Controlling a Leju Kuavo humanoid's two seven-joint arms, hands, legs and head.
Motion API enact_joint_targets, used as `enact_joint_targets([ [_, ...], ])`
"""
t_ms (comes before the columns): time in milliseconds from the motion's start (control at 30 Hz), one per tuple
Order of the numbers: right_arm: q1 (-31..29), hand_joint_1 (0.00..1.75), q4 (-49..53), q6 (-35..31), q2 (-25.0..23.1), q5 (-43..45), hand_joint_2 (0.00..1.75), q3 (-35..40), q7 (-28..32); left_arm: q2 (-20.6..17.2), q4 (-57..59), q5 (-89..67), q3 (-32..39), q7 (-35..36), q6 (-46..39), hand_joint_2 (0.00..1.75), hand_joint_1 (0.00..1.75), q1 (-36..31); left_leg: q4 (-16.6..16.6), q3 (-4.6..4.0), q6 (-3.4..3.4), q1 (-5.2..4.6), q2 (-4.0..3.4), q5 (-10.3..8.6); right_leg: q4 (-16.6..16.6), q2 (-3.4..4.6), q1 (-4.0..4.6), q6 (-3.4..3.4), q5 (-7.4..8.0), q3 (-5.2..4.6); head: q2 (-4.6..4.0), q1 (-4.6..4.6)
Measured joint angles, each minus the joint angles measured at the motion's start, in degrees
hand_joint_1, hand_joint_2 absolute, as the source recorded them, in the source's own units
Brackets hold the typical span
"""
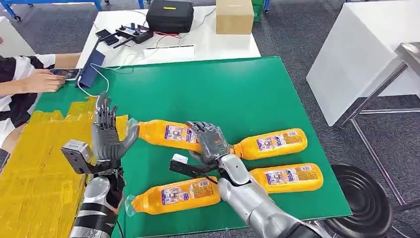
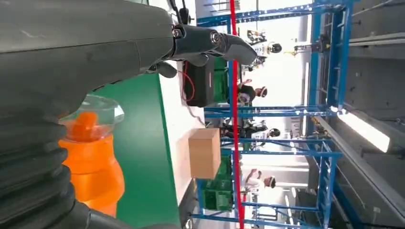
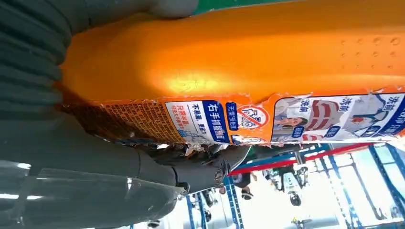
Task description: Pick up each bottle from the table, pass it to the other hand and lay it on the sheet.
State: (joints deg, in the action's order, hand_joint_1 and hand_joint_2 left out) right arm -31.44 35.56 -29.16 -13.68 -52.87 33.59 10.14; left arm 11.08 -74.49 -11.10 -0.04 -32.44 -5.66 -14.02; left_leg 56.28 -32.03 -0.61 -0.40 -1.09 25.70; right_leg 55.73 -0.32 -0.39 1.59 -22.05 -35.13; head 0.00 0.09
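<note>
An orange bottle [image 1: 168,134] is gripped around its body by the closed fingers of the right hand [image 1: 212,143] and held lying sideways above the green surface [image 1: 237,89], its clear cap end just beside the left hand [image 1: 106,136], whose fingers are spread and upright with nothing held. For a clean handover, the bottle is best steadied until the left fingers are wrapped firmly round the neck end, and only then released; three more orange bottles are left lying on the surface, and the yellow sheet [image 1: 34,168] is found to the left

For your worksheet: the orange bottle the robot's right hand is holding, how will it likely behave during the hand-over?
The orange bottle looks rigid moulded plastic, so it should keep its shape in the right hand. Its glossy surface may slip. The label's torn edge could snag or peel further.
</note>
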Motion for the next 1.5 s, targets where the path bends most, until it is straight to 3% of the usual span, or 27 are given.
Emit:
enact_joint_targets([
  [167, 1.77, 1.75, 2.74, -3.39, 0.00, 2.78, 1.75, -1.80, 4.01, 0.00, -0.65, -0.54, -0.41, 0.00, -0.20, 1.75, 0.00, 0.26, 0.00, 0.00, 0.00, 0.00, 0.00, 0.00, 0.00, 0.00, 0.00, 0.00, 0.00, 0.00, 0.00, 0.00],
  [267, 5.12, 1.73, 9.14, -4.90, 0.00, 8.66, 1.75, -4.90, 9.60, 0.00, -1.86, -2.03, -1.18, 0.04, -0.48, 1.75, 0.00, 0.82, 0.00, -0.03, 0.01, 0.01, 0.01, 0.01, 0.00, -0.01, 0.00, 0.00, -0.01, -0.01, 0.00, -0.02],
  [333, 7.40, 1.61, 13.99, -5.16, 0.02, 11.53, 1.75, -7.07, 11.97, -0.07, -2.67, -2.14, -1.99, 0.28, 0.48, 1.75, 0.00, 0.99, 0.00, -0.04, 0.00, 0.00, 0.01, 0.02, 0.00, -0.01, 0.00, 0.00, -0.02, -0.02, 0.00, 0.00],
  [400, 9.29, 1.64, 18.10, -5.09, 0.04, 13.29, 1.75, -9.01, 12.98, -0.11, -3.63, -2.21, -2.71, 0.33, 1.38, 1.75, 0.00, 1.14, 0.00, -0.05, -0.01, -0.01, 0.02, 0.03, -0.01, -0.01, 0.00, 0.00, -0.02, -0.03, 0.00, 0.00],
  [600, 13.03, 1.50, 25.46, -2.67, 0.39, 20.69, 1.75, -14.51, 16.85, -0.89, -6.36, -2.14, -5.11, 2.07, 6.92, 1.75, 0.00, 1.20, 0.00, -0.03, -0.01, -0.03, 0.02, 0.02, -0.02, -0.01, -0.01, 0.01, 0.00, -0.02, 0.00, 0.00],
  [800, 15.02, 1.50, 29.05, 3.36, 0.22, 27.88, 1.75, -17.49, 21.90, -2.16, -5.46, -3.63, -9.80, 3.96, 14.13, 1.75, 0.00, -0.19, 0.00, -0.02, 0.00, -0.01, 0.02, 0.02, -0.01, -0.01, -0.01, 0.00, 0.00, -0.02, 0.00, 0.00],
  [933, 15.42, 1.41, 30.10, 5.27, -0.15, 29.33, 1.75, -18.08, 23.15, -2.71, -3.41, -0.17, -12.94, 3.93, 20.68, 1.75, 0.00, -1.50, 0.00, -0.02, 0.00, 0.00, -0.02, 0.02, -0.01, 0.01, 0.00, 0.00, -0.01, -0.03, 0.00, 0.00],
  [1067, 15.46, 1.48, 30.45, 7.08, -0.66, 30.32, 1.75, -18.40, 24.00, -3.72, -1.83, 1.14, -16.66, 3.39, 24.61, 1.75, 0.00, -1.95, 0.00, -0.03, 0.00, 0.00, 0.00, 0.02, -0.01, 0.00, 0.00, 0.00, -0.01, -0.03, 0.00, 0.00],
  [1233, 15.67, 1.50, 30.45, 8.74, -1.75, 30.58, 1.75, -18.27, 24.85, -4.26, -0.61, 1.25, -20.89, 3.37, 24.81, 1.75, 0.00, -2.37, 0.00, -0.03, 0.00, 0.00, 0.00, 0.02, -0.01, 0.00, -0.01, 0.00, -0.01, -0.02, 0.00, 0.02],
  [1500, 15.72, 1.55, 29.53, 8.20, -3.98, 27.87, 1.75, -15.70, 26.03, -4.70, 1.46, 3.45, -21.77, 3.39, 23.98, 1.75, 0.00, -3.34, 0.00, -0.03, 0.00, 0.03, 0.00, 0.02, 0.00, 0.00, 0.02, 0.00, -0.01, -0.03, 0.00, 0.00],
])
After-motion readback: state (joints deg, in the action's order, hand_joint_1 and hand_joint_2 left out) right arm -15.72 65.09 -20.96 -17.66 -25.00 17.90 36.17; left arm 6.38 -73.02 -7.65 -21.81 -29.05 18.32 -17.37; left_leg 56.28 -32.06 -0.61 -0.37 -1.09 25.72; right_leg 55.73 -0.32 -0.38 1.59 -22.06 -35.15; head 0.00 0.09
